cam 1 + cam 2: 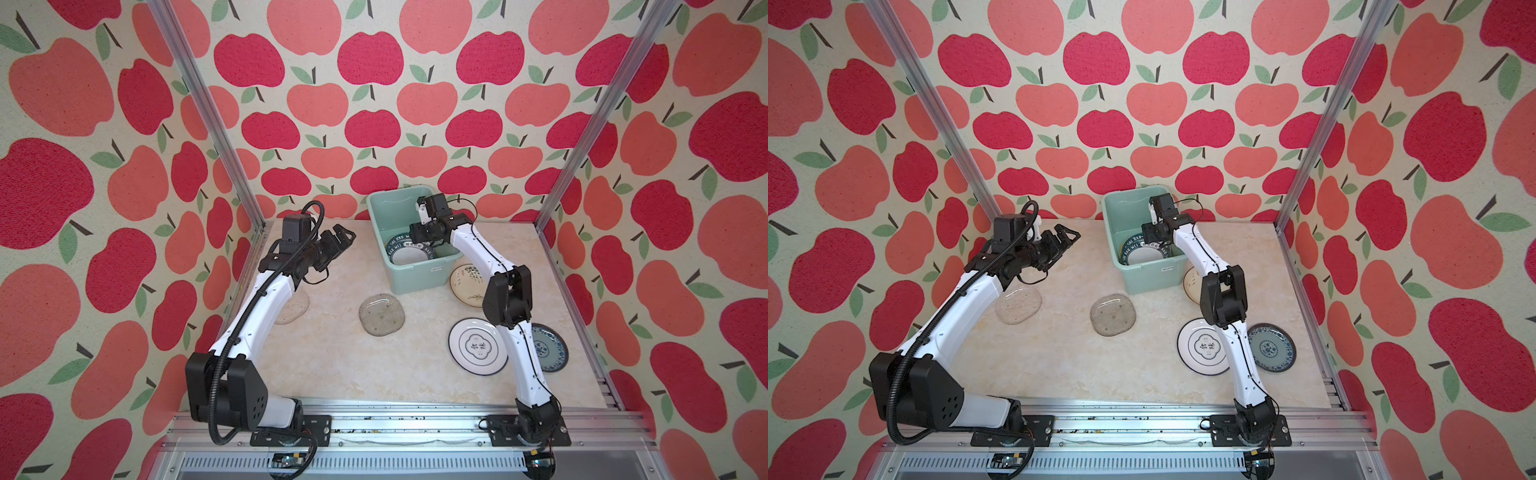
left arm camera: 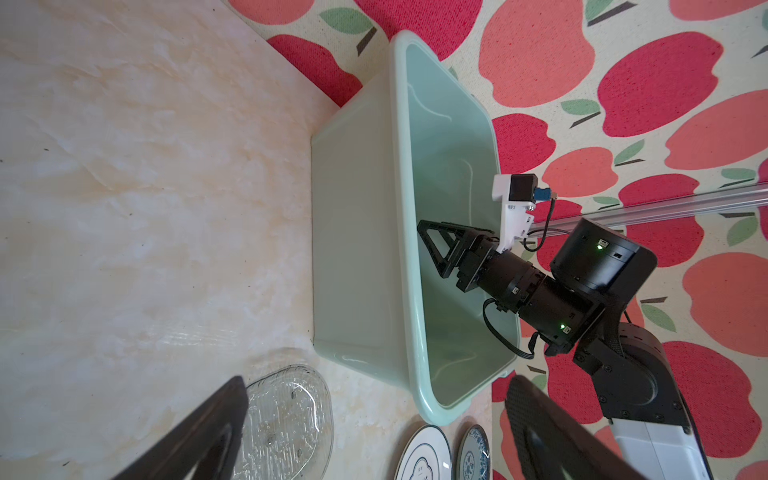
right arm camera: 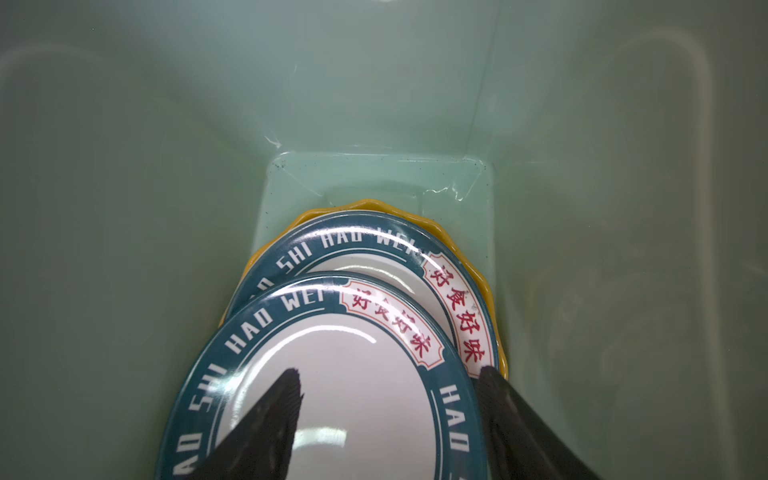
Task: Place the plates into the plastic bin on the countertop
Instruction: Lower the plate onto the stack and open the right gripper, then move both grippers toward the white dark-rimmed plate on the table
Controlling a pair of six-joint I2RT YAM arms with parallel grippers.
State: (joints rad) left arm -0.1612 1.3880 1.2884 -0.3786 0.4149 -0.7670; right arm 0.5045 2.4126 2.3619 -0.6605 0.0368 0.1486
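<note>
My right gripper (image 3: 388,371) gaped empty over the green-rimmed plate (image 3: 340,345) placed in the plastic bin (image 3: 124,166); next needed a straight lift.

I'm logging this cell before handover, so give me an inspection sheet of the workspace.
Surface: countertop, beige marble, no spills seen.
Job's things: bin at the back holds two green-rimmed plates on a yellow plate; on the countertop lie two glass plates, plant plate, white plate, blue plate.
Clutter: nothing seen.
Grippers: left gripper open above the countertop; right gripper open inside the bin, over the plates.
Cables: hose on left arm; thin cable on right arm.
Surroundings: apple walls, aluminium rails.
</note>
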